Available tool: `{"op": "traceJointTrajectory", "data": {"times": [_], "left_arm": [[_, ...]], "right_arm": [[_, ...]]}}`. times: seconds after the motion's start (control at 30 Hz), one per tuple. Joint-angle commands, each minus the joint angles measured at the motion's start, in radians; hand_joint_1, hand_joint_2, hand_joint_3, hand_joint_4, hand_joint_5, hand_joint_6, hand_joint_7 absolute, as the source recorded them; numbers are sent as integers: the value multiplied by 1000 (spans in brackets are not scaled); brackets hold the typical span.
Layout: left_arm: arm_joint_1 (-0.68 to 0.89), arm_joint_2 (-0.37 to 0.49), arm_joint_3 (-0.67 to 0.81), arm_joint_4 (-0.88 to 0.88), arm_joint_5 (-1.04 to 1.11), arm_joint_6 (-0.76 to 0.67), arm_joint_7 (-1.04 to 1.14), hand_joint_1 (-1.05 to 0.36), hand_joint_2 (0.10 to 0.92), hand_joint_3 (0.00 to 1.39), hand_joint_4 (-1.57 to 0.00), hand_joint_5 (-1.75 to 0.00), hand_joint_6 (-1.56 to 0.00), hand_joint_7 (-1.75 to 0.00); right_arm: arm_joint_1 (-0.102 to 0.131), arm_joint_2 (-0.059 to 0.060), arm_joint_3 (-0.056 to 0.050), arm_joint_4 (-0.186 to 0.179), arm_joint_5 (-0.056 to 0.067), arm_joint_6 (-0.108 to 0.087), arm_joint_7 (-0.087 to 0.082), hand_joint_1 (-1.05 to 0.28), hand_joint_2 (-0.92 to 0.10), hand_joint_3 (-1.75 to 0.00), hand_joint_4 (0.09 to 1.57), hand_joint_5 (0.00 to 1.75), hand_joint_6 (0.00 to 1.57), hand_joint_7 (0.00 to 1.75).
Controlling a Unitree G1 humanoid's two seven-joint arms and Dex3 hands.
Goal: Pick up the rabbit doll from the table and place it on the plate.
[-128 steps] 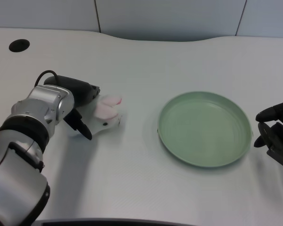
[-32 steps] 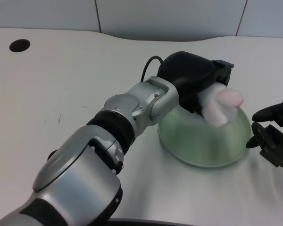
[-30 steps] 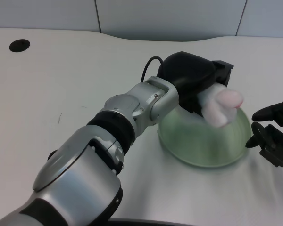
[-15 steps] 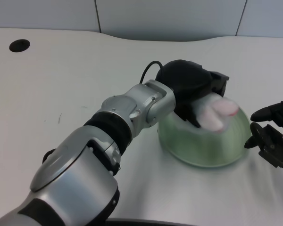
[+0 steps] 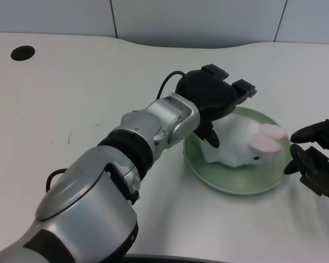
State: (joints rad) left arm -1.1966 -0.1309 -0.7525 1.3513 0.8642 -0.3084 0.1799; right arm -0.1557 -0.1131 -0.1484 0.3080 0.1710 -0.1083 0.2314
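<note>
Even, bright light (shadows soft), sharp throughout, no glare.

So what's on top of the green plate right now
The white rabbit doll lies on the green plate, pink ears toward the right rim. The left hand, fingers spread, covers the plate's back left edge; the doll hides the middle.

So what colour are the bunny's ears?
Pink inside, on a white bunny, seen in the head view.

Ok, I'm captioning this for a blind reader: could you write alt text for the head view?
A white rabbit doll with pink ears lies on a green plate on a white table. The robot's black left hand is open beside the doll, at the plate's left edge.
</note>
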Motion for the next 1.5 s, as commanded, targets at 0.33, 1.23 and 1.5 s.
{"op": "traceJointTrajectory", "data": {"times": [0.33, 1.23, 1.5], "left_arm": [[-29, 127, 96, -29, -81, -89, 5, -649, 873, 2, -8, -5, -37, -198], [704, 366, 674, -620, -862, -141, -440, -624, 921, 146, -283, -251, -218, -33], [931, 352, 745, -1005, -1015, 245, -506, -610, 921, 203, -432, -352, -307, -54]], "right_arm": [[-37, -13, -21, 37, 33, 18, -1, -299, -921, -488, 409, 1746, 166, 1712], [-2, -11, 14, -16, -25, -9, -12, -301, -921, -483, 396, 1746, 222, 1659], [-9, -17, 11, -3, -7, -8, 2, -296, -921, -517, 384, 1746, 209, 1655]]}}
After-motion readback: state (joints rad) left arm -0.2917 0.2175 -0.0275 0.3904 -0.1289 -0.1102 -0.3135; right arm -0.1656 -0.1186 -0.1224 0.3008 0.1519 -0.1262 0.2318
